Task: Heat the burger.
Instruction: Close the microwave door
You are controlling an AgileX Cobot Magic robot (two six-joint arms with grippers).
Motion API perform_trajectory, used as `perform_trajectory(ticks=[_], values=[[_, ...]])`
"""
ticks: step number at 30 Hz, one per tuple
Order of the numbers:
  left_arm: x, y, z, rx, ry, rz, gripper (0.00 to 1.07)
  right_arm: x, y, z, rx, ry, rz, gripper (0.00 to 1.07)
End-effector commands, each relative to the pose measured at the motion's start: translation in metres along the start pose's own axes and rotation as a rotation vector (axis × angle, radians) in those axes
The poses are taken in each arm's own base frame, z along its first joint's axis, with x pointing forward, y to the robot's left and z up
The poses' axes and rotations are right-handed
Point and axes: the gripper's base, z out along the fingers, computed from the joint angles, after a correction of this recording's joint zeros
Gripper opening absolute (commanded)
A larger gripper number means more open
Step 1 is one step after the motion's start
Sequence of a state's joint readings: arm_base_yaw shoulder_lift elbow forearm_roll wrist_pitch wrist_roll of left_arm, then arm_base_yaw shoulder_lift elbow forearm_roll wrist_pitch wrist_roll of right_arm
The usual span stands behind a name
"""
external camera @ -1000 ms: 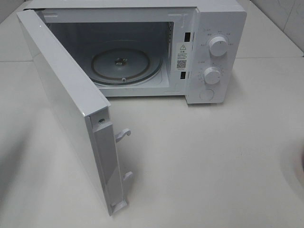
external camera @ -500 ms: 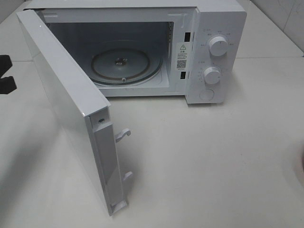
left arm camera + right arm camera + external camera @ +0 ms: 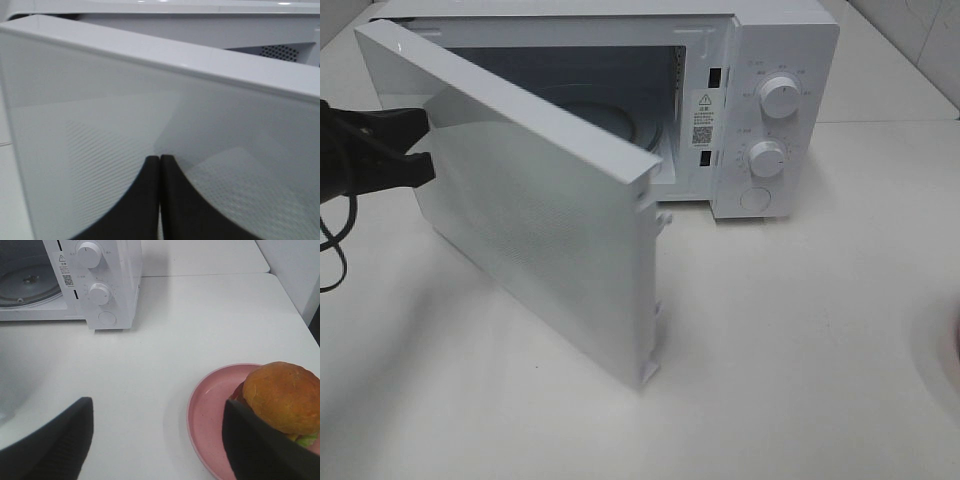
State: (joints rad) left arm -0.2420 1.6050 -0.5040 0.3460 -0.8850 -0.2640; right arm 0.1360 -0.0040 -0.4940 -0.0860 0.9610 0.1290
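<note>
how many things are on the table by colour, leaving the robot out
white: 1, the microwave
pink: 1, the plate
golden-brown: 1, the burger on that plate
total: 3

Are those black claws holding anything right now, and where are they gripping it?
Nothing is held. The left gripper is shut and empty, its tips against the microwave door. The right gripper is open above the table, beside the burger.

A plain white tabletop (image 3: 800, 350) fills the frame under soft, even light; upper right, what looks like a pale tiled wall (image 3: 920, 30).
</note>
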Motion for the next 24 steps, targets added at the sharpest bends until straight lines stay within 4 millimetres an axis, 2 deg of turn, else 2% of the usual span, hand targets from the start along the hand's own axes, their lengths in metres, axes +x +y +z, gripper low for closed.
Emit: perform_trajectory(ticks=[1, 13, 18, 24], values=[[-0.005, -0.009, 0.009, 0.035, -0.029, -0.001, 0.00, 0.002, 0.000, -0.004, 0.000, -0.029, 0.001, 0.71], [-0.008, -0.034, 0.039, 0.094, -0.019, -0.011, 0.00, 0.002, 0.000, -0.004, 0.000, -0.029, 0.001, 0.71], [-0.015, -0.051, 0.062, 0.131, -0.018, -0.008, 0.00, 0.002, 0.000, -0.004, 0.000, -0.029, 0.001, 0.71], [-0.014, -0.060, 0.082, 0.143, 0.010, -0.006, 0.00, 0.002, 0.000, -0.004, 0.000, -0.029, 0.001, 0.71]])
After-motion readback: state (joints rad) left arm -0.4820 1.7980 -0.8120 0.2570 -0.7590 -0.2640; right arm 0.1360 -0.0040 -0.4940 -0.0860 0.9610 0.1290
